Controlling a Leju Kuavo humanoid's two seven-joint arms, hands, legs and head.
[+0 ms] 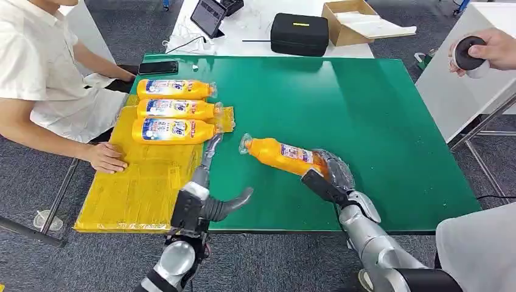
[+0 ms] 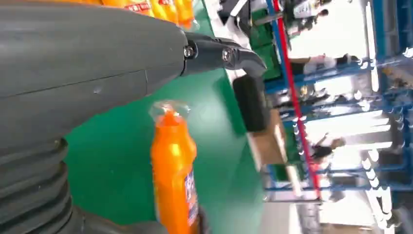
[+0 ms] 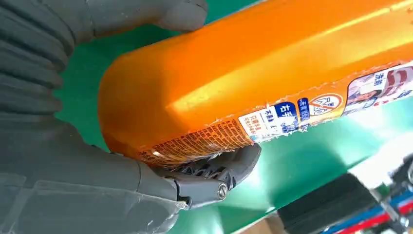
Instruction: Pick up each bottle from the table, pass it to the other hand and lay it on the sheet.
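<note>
My right hand (image 1: 329, 171) grips the base end of an orange bottle (image 1: 281, 154), which points its clear cap toward the left over the green table (image 1: 365, 103). In the right wrist view the thumb and fingers (image 3: 214, 178) wrap around the orange bottle (image 3: 253, 83). My left hand (image 1: 210, 193) is open near the table's front edge, fingers extended toward the sheet, apart from the bottle. The left wrist view shows the same bottle (image 2: 174, 170) beyond my left hand (image 2: 97, 63). Three orange bottles (image 1: 174, 111) lie side by side on the yellow sheet (image 1: 143, 182).
A person in white sits at the left, with a hand (image 1: 107, 157) resting on the sheet. Another person's hand (image 1: 484, 52) holds a dark round device at the right. A phone (image 1: 158, 67) lies on the green table's back left corner; a black case (image 1: 299, 33) and a cardboard box (image 1: 353, 21) lie beyond the table.
</note>
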